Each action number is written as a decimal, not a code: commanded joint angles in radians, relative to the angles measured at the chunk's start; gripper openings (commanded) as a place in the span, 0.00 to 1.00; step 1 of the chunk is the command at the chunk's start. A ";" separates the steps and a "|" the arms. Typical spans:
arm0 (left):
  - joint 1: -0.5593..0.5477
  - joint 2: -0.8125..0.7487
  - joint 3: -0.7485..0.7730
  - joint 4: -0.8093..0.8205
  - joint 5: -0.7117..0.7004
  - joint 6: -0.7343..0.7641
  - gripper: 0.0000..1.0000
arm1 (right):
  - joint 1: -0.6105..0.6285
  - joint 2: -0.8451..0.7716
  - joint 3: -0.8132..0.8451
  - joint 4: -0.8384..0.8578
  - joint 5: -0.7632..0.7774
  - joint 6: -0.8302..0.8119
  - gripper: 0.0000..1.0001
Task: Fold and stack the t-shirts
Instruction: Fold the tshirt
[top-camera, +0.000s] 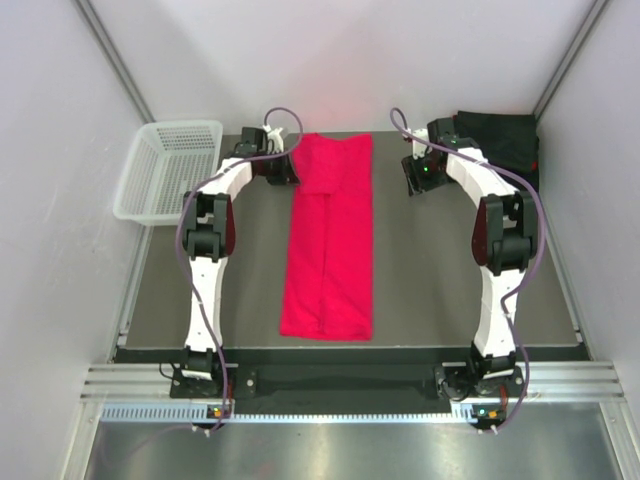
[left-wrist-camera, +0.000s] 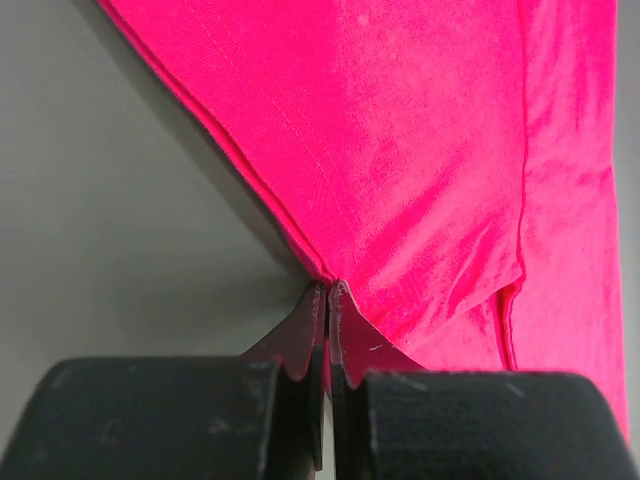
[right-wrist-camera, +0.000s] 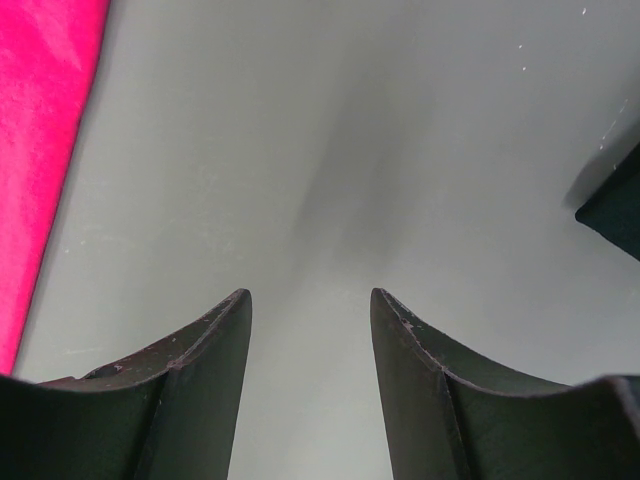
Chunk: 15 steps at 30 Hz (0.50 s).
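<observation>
The red t-shirt (top-camera: 330, 235) lies folded into a long narrow strip down the middle of the table. My left gripper (top-camera: 290, 165) is at its far left edge, shut on a pinch of the red cloth (left-wrist-camera: 420, 170); the jaws meet at the shirt's edge (left-wrist-camera: 329, 287). My right gripper (top-camera: 412, 178) is open and empty over bare table to the right of the shirt (right-wrist-camera: 45, 140), its fingertips (right-wrist-camera: 240, 305) apart. A black t-shirt (top-camera: 500, 138) lies folded flat at the far right corner, its corner showing in the right wrist view (right-wrist-camera: 615, 210).
A white mesh basket (top-camera: 170, 170) stands off the table's far left corner. The dark grey table (top-camera: 430, 280) has white walls on three sides. The arm bases sit on the near rail.
</observation>
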 joint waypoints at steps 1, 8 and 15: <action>0.012 -0.074 -0.032 -0.031 -0.037 0.024 0.00 | 0.001 -0.016 0.030 0.031 -0.018 0.012 0.51; 0.007 -0.133 -0.049 -0.060 -0.122 -0.006 0.32 | 0.002 -0.047 0.015 0.028 -0.026 0.023 0.52; 0.039 -0.399 -0.150 -0.148 -0.218 -0.052 0.69 | -0.027 -0.346 -0.302 0.042 -0.235 0.226 0.52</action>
